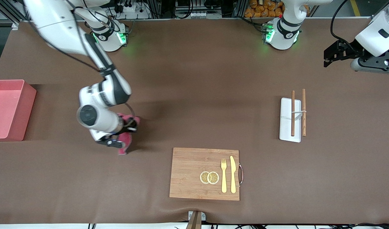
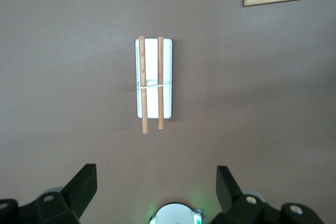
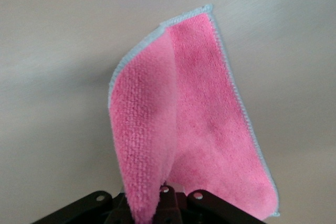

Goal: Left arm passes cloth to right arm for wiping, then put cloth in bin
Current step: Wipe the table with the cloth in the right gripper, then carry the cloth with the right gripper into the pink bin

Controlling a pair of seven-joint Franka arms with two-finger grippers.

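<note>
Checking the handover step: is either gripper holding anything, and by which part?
The right gripper is shut on the cloth, pinching one bunched end while the rest hangs free. The left gripper is open and holds nothing.

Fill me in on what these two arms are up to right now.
The right gripper is shut on the pink cloth, which hangs from it over bare table between the pink bin and the wooden board. The bin holds nothing visible, so the cloth has not yet been dropped in. The left gripper waits open, up at its own end of the table, over the area near the chopsticks on their white rest.
</note>
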